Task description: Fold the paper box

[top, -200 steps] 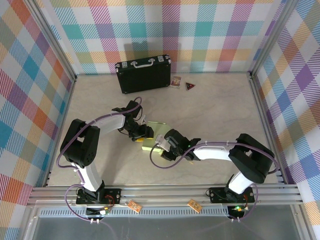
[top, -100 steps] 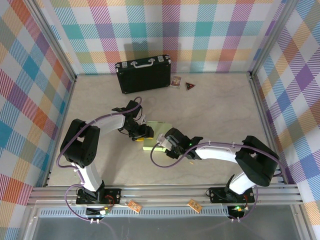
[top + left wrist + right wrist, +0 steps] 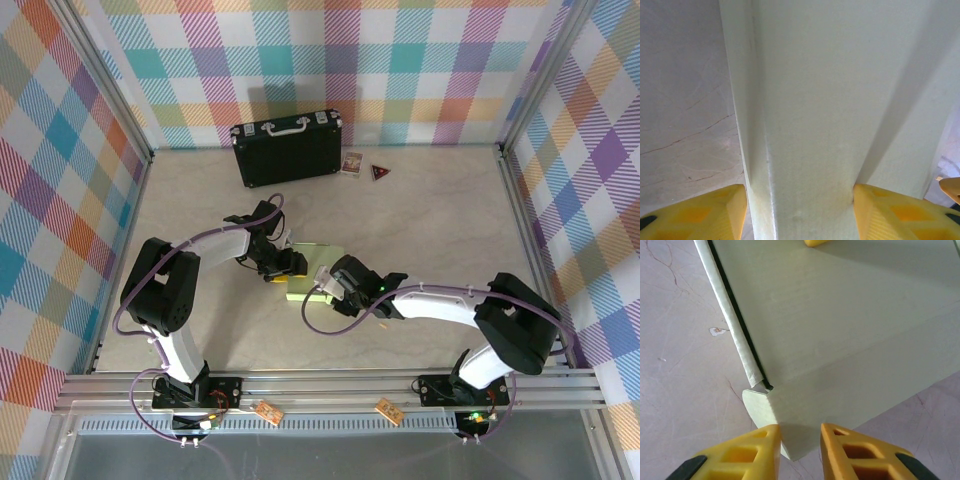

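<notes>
The paper box (image 3: 314,262) is a pale green, partly folded card shape lying mid-table between my two grippers. My left gripper (image 3: 288,266) reaches it from the left; in the left wrist view a long panel of the box (image 3: 815,100) runs between the yellow fingers (image 3: 700,212), and the left gripper (image 3: 800,215) is part open. My right gripper (image 3: 330,283) sits at the box's near edge. In the right wrist view a rounded flap corner of the box (image 3: 840,315) pokes between the fingers of the right gripper (image 3: 800,455), which stands open with a gap beside the card.
A black hard case (image 3: 288,148) with a metal handle lies at the back, with a small card (image 3: 351,162) and a dark triangular piece (image 3: 380,172) to its right. Checked walls on metal frames close in the table on three sides.
The box's raised far flap has dropped, so the box looks flatter and squarer. My right gripper has risen a little and edged slightly right. The left arm has held still.
</notes>
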`<act>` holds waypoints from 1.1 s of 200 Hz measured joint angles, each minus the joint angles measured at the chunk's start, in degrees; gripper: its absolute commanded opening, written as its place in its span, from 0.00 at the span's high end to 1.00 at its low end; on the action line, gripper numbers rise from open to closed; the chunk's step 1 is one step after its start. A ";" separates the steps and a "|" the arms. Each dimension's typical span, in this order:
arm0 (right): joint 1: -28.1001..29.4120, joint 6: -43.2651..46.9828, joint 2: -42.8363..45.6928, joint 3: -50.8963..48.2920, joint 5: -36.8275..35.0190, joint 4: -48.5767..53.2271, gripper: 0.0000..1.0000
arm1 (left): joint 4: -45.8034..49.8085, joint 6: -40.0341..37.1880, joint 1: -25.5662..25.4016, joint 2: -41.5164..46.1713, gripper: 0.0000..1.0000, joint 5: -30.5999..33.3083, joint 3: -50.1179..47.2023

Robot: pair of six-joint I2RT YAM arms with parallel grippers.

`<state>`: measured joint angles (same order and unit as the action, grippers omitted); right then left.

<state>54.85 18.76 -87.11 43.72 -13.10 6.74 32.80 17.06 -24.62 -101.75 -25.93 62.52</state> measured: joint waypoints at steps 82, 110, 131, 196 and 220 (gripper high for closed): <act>0.31 1.68 -0.35 0.00 0.04 -1.55 0.46 | 0.00 0.00 0.00 -0.02 0.43 -0.02 0.00; 0.31 2.38 -1.68 0.00 -0.85 -1.64 0.55 | 0.00 -0.02 0.00 -0.04 0.43 -0.02 0.00; 0.31 3.39 -2.27 0.00 -1.70 -1.97 0.59 | 0.00 0.00 0.00 -0.09 0.43 -0.13 0.00; 0.72 4.46 -2.43 0.00 -2.84 -2.36 0.69 | 0.02 0.00 0.00 -0.20 0.44 -0.17 0.26; 0.72 3.61 -2.51 0.00 -1.49 -2.45 0.76 | 0.00 -0.02 0.00 -0.20 0.44 -0.17 0.26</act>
<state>55.57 22.37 -89.62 43.72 -14.59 4.29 32.80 17.04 -24.62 -101.95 -26.11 62.78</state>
